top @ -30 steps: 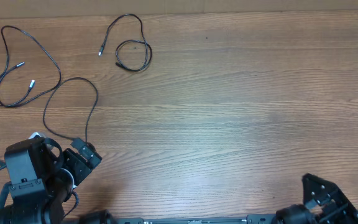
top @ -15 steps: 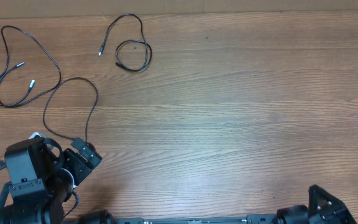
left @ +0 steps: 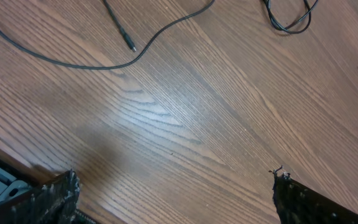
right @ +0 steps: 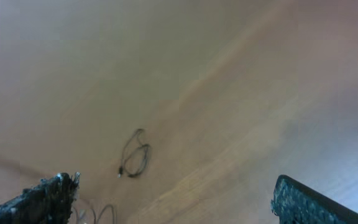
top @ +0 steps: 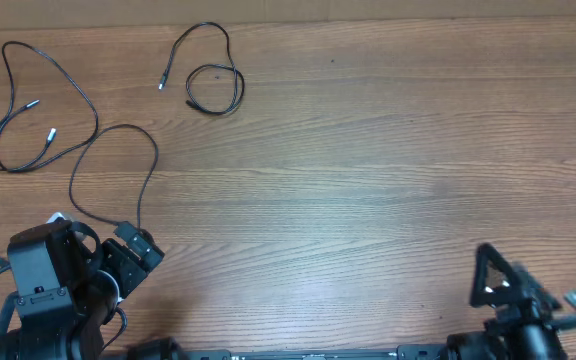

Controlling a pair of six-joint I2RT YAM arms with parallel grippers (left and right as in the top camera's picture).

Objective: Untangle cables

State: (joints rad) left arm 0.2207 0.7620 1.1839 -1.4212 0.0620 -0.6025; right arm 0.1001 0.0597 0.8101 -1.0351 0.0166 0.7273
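On wooden table (top: 368, 180), black cables (top: 241, 88) lying apart, left gripper (left: 174, 190) and right gripper (right: 174, 193) both spread, empty

The table (top: 368, 180) is warm brown wood with fine, streaky grain (paler bands run through it); the cables (top: 241, 88) are black, their tips (top: 161, 86) silver. The left arm (top: 38, 285) and right arm (top: 513, 300) are black.

Matt black cables (top: 241, 88) on a smooth, grained wooden table (top: 368, 180).
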